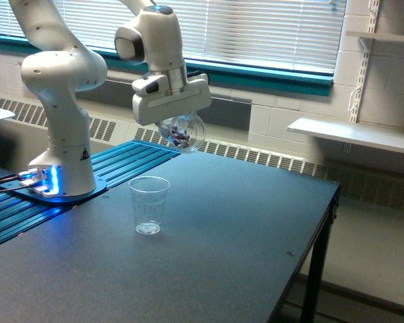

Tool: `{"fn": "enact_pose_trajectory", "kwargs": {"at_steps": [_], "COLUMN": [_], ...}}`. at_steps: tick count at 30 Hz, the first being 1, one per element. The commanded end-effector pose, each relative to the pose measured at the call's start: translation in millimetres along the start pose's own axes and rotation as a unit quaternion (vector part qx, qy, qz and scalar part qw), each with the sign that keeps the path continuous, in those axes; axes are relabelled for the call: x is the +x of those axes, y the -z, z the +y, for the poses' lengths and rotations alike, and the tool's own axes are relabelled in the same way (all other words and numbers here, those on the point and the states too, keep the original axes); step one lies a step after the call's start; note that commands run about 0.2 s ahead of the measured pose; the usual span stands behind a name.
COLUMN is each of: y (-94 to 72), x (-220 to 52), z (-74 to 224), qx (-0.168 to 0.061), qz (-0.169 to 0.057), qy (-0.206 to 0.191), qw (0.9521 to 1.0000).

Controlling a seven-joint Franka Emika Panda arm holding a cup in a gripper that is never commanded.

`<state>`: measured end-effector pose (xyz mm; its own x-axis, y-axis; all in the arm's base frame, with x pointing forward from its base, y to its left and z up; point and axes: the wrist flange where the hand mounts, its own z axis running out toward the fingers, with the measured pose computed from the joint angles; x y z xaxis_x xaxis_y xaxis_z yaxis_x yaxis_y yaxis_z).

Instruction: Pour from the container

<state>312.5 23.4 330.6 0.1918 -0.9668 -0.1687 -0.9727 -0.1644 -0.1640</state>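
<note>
We see the dark desk (242, 222), then the white arm (60, 87), whose claw (175, 123) grips the tilted container (183, 132) in the air above the desk's far edge; a speckled cup (149, 204) stands upright nearer.

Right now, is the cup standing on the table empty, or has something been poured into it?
Empty, as far as the view shows: the cup on the table stands upright, with only clear, faintly speckled walls visible and no coloured pieces inside.

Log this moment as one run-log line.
gripper: shut on tumbler, tilted | position: above and behind empty cup | pour: not started
</note>
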Motion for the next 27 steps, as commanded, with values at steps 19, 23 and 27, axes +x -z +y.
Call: {"fn": "enact_pose_trajectory", "kwargs": {"at_steps": [19,23,27], "y": [30.4,36.5,38.0], "x": [53,56,54], "z": [33,37,38], "qx": [0.012,0.018,0.019], "qz": [-0.041,-0.047,-0.060], "qy": [-0.164,-0.176,-0.181], "qw": [0.9856,0.9831,0.9815]}}
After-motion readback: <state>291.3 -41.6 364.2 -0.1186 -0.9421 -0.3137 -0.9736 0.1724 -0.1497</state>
